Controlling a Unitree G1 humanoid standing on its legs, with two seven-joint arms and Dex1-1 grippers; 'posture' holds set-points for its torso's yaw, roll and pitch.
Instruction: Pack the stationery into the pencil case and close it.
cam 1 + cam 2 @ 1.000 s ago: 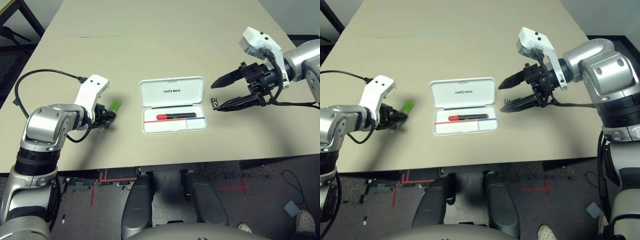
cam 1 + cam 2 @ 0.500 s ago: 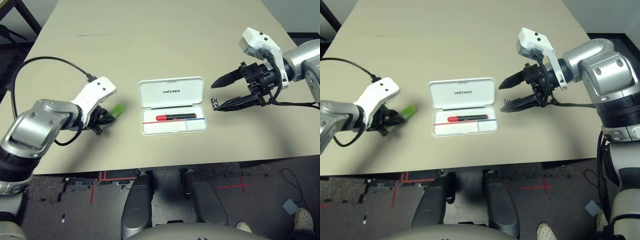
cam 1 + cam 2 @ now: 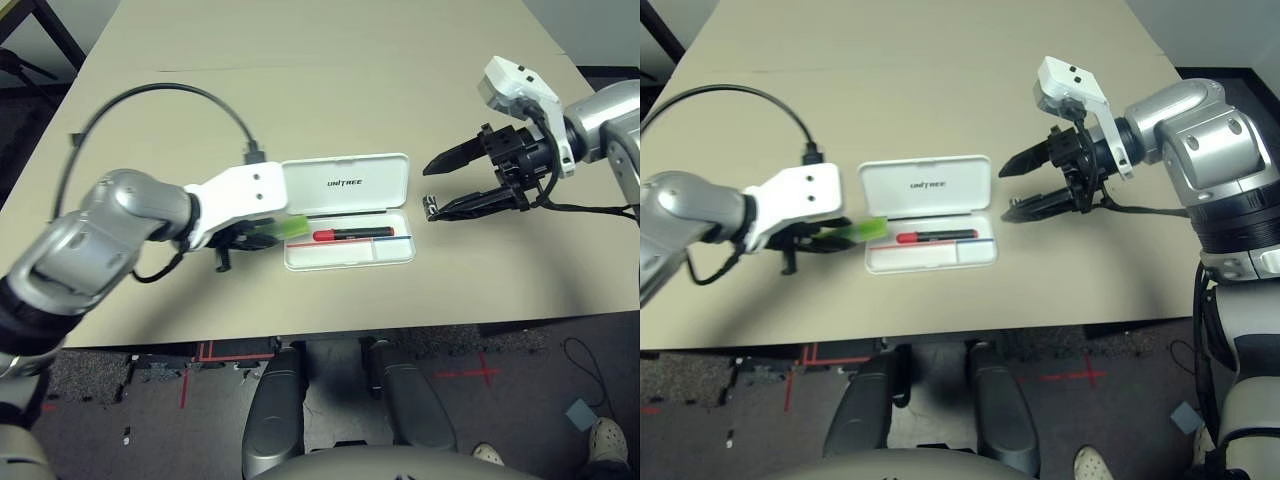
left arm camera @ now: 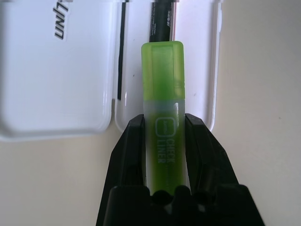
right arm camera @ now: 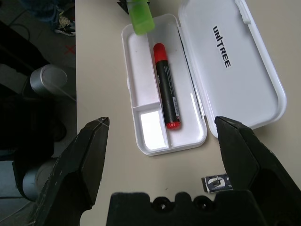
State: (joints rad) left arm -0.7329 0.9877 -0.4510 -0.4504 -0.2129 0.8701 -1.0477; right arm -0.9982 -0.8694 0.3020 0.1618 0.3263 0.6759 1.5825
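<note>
- Beige counter (image 3: 330,90)
- Open white pencil case (image 3: 345,185) lies flat on it
- Tiny black-and-silver piece (image 3: 430,207) rests just beside the case

The open pencil case (image 3: 345,212) lies at frame centre, the marker (image 3: 352,233) in its tray. The flat bar (image 3: 285,229) overhangs its left end; the small piece (image 3: 430,207) lies right of it.

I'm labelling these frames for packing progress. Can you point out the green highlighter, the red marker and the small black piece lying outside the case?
green highlighter (image 4: 162,89), left wrist view, its green cap.
red marker (image 5: 167,99), right wrist view, its black barrel.
small black piece (image 5: 217,182), right wrist view, its middle.
</note>
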